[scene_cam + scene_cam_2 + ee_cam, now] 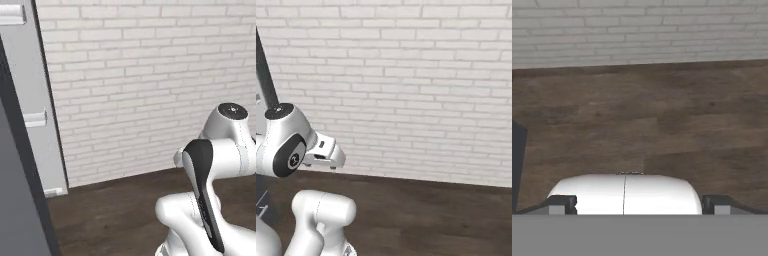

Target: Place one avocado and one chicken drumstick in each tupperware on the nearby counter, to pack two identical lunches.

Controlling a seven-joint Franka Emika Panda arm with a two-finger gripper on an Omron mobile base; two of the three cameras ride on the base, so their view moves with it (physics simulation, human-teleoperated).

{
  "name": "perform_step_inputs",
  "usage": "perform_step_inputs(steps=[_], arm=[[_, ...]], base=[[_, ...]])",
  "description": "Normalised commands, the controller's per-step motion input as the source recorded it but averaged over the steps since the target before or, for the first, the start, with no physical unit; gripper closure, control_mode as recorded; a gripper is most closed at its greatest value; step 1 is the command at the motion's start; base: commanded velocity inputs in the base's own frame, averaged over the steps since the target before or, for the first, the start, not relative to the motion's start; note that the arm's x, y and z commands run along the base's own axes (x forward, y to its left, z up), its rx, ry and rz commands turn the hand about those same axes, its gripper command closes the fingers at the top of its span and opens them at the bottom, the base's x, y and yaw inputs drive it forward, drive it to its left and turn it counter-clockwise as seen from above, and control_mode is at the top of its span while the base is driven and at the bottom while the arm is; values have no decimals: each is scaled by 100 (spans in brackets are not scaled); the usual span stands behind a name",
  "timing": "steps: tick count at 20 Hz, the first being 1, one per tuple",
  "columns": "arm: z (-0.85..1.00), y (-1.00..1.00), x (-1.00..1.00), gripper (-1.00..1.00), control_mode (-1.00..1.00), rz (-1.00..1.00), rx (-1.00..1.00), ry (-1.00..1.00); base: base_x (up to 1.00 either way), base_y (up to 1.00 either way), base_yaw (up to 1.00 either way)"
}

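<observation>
The arm is folded up in front of the white brick wall (pixel 150 75), end effector (pixel 639 202) spread wide and holding nothing, aimed down at the dark wood floor (pixel 662 125).

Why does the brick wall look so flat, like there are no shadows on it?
Left base view: brick wall evenly lit and sharp, no cast shadows. Right base view: same flat light, wooden floor dull, no glare. Hand view: floor grain slightly soft, open gripper fingertips sharp.

A white painted brick wall (pixel 150 75) stands behind the dark wooden plank floor (pixel 115 215); a tall grey flat panel (pixel 42 100) stands at its left.
</observation>
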Motion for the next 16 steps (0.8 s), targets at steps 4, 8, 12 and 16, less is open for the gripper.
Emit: perform_step_inputs(steps=[4, 8, 12, 16], arm=[[0, 0, 0, -100, 100, 0, 0, 0], [0, 0, 0, -100, 100, 0, 0, 0], [0, 0, 0, -100, 100, 0, 0, 0], [0, 0, 0, -100, 100, 0, 0, 0]], base=[[100, 0, 13], [100, 0, 14], [89, -9, 41], [71, -10, 74]])
